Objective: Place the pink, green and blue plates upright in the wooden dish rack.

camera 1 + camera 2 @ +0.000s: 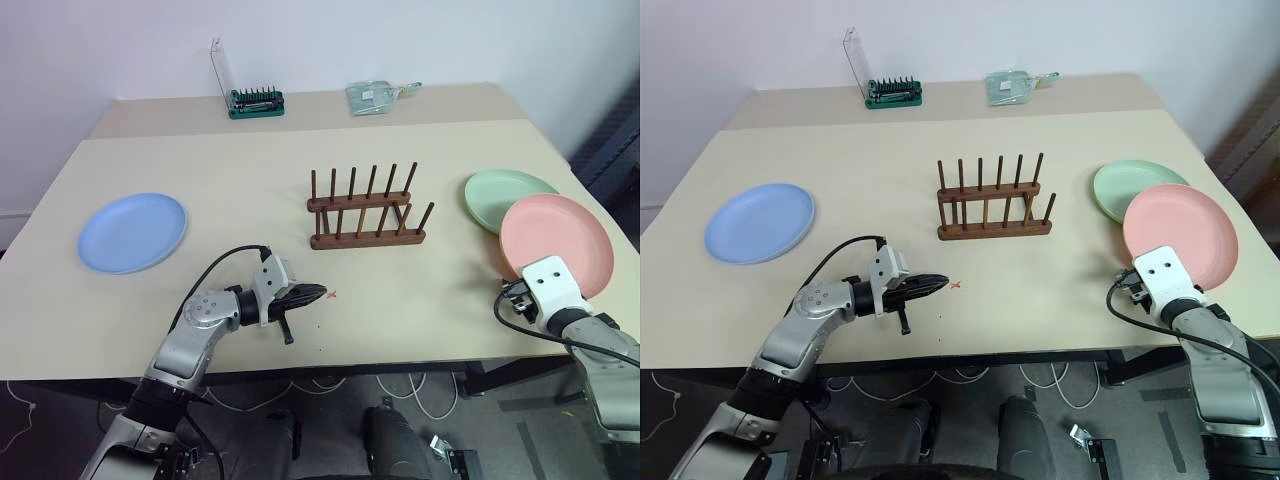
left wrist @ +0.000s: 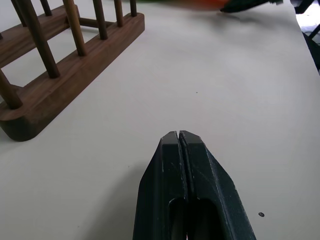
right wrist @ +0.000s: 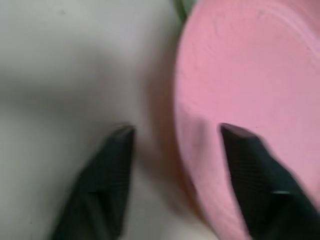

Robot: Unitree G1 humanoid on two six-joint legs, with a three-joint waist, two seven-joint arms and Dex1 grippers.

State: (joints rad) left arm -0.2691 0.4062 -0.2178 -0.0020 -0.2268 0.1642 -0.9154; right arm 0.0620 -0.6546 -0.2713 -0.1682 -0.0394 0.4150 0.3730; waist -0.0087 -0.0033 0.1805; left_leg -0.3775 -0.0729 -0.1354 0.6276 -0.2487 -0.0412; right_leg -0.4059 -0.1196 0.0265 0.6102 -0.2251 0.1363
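Standing empty, wooden dish rack [image 1: 365, 212]; plates lie flat.

Left gripper [image 2: 178, 134] fingers pressed together; right gripper [image 3: 175, 131] fingers spread apart.

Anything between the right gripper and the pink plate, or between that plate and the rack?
Nothing visible. The right gripper is open, its fingers either side of the pink plate rim. Bare table lies between that plate and the wooden dish rack. The pink plate overlaps the green plate.

Rack [image 1: 366, 211] between plates [image 1: 132, 232] on table [image 1: 240, 170]
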